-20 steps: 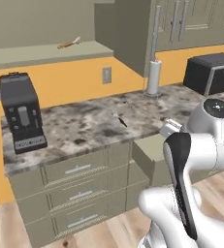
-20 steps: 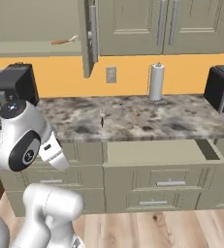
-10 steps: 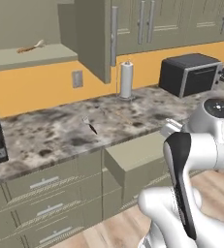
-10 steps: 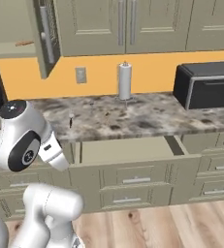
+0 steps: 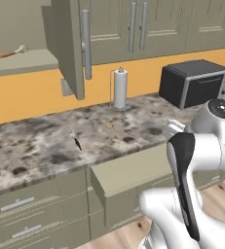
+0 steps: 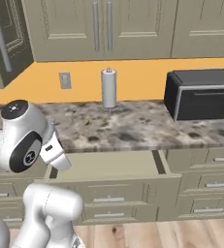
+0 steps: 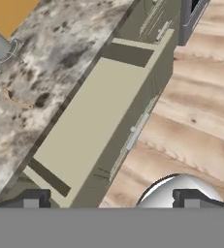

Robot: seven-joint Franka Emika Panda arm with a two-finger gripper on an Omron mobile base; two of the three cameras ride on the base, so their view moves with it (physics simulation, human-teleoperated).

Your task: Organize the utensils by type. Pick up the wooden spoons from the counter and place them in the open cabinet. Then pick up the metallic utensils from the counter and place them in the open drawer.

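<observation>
Claw [image 7: 108,198] wide and empty at hand view's bottom, over the open drawer [image 7: 91,131]; fork [image 5: 76,141] on counter [image 5: 31,146], left of centre.

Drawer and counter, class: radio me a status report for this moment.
Gripper open, empty, over the open drawer. Fork on counter; one wooden spoon on cabinet shelf. Nothing blocking.

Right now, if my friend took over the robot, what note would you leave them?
Hand: open, holding nothing, looking down at the open drawer.
One wooden spoon lies on the open cabinet shelf: done.
On the counter: the fork and a slim brown thing, maybe the other wooden spoon.
Nothing lies in the drawer yet.
Left: second wooden spoon to the cabinet, metal utensils to the drawer.
</observation>
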